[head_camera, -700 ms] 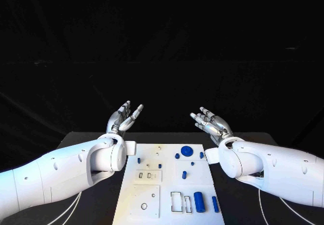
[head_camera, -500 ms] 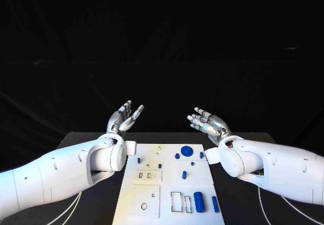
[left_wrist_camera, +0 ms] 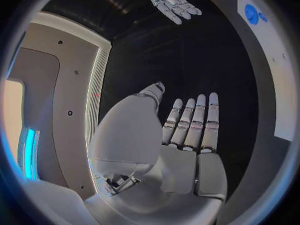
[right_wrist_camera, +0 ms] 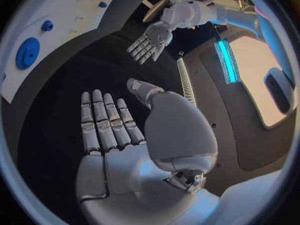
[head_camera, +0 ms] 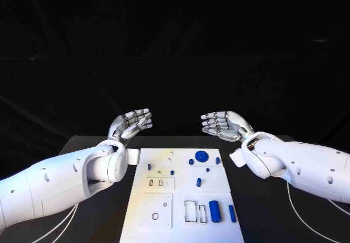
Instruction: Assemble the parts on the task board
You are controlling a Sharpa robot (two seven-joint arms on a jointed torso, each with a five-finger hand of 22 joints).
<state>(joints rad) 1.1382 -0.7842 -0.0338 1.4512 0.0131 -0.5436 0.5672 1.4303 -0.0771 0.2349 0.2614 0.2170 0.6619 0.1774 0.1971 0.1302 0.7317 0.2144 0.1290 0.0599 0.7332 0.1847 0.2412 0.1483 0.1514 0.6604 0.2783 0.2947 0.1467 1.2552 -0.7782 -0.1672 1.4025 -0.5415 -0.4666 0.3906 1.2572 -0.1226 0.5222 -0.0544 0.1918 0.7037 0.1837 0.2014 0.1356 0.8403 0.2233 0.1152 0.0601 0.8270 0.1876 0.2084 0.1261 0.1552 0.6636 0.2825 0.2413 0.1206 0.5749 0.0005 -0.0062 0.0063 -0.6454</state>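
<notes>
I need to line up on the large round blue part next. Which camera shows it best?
The head view: the large round blue part lies in full sight near the far end of the task board, with its neighbours around it. Both wrist views catch it only at the bent rim.

We see our left hand (left_wrist_camera: 187,135) held flat and empty, its fingers (left_wrist_camera: 199,116) straight and side by side. Well beyond the fingertips our right hand (left_wrist_camera: 170,1) hangs spread, holding nothing. Off to the side of the fingers runs the task board (left_wrist_camera: 275,80), a round blue part (left_wrist_camera: 251,13) on it
</notes>
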